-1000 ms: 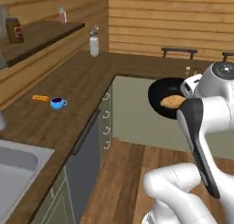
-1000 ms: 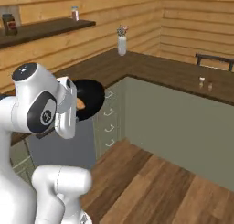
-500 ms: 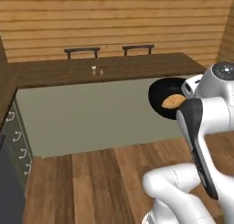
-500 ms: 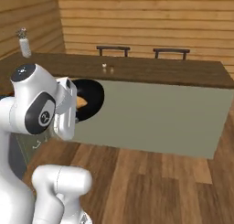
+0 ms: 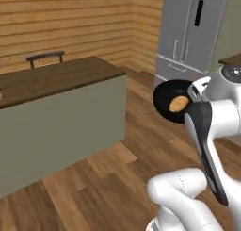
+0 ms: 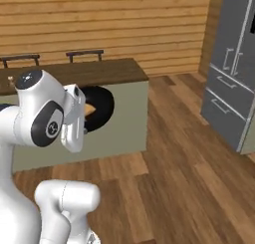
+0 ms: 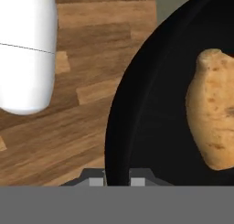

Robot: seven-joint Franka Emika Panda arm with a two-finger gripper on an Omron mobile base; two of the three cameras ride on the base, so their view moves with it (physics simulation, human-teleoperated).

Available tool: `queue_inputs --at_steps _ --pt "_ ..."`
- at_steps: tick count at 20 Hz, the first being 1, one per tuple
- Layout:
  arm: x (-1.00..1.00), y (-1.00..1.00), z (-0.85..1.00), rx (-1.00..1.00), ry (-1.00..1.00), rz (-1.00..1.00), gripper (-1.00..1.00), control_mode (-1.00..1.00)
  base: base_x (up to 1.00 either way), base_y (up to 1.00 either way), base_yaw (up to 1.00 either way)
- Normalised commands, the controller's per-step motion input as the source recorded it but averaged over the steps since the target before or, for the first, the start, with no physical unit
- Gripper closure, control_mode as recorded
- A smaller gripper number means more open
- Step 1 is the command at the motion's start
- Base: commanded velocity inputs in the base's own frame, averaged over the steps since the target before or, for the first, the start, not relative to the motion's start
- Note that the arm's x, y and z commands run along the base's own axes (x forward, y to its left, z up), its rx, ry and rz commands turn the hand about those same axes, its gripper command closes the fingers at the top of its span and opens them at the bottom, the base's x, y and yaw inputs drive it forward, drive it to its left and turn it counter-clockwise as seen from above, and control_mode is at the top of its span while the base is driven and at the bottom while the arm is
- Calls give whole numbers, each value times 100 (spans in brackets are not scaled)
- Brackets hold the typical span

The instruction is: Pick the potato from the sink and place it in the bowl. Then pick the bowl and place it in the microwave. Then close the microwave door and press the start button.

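While I carry the bowl (image 5: 170,103) up at chest height beside my arm, the potato (image 5: 179,103) sits inside it, off to one side of the bowl floor, not centred. Hand view: my end effector (image 7: 116,178) is pinched on the bowl's thick rim at one spot, fingertips (image 7: 96,181) nearly together with the rim between them. That's an edge grip, so all the bowl's weight hangs off one point.

Risks as I judge them:
- bowl looks tipped toward its side in both base views; potato could roll or slide to the low edge and drop onto the wood floor (image 6: 189,173).
- thin rim pinch could slip or pivot if the base turns or brakes hard; bowl would then rotate in the grip and dump the potato.
- microwave is not in front of me now; I see an island surface (image 5: 52,79), a chair back (image 5: 45,57) behind it and a grey fridge (image 6: 231,63). More driving needed, so more shaking.
- bowl sticks out from my arm; could clip the island corner (image 6: 142,76) or the fridge while swinging round.

Sink is not where I'm facing.
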Motion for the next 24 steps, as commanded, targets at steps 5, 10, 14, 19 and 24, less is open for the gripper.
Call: queue_inputs --at_steps 5,10,14,19,24 --pt "0 0 0 0 0 0 100 100 10 -11 -85" --pt "0 0 0 0 0 0 100 100 14 0 -87" --pt "0 0 0 0 0 0 100 100 58 0 -73" --pt "0 0 0 0 0 0 100 100 100 1 -34" --pt "0 0 0 0 0 0 100 100 100 38 -13"
